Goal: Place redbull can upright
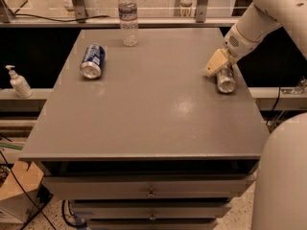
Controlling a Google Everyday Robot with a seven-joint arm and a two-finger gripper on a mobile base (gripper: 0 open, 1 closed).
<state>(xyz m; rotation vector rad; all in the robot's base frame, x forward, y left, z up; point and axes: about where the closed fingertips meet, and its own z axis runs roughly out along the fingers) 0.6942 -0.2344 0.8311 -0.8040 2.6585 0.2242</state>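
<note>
The redbull can (226,81) is a slim silver can lying on its side near the right edge of the grey table (148,114), with its shiny top facing the camera. My gripper (217,63) is low over the far end of the can, right against it, at the end of the white arm coming in from the upper right. The can's far end is hidden behind the gripper.
A fatter blue can (92,61) lies on its side at the table's back left. A clear water bottle (128,16) stands upright at the back middle. A soap dispenser (19,82) stands on a ledge to the left. The robot's white body (283,176) fills the lower right.
</note>
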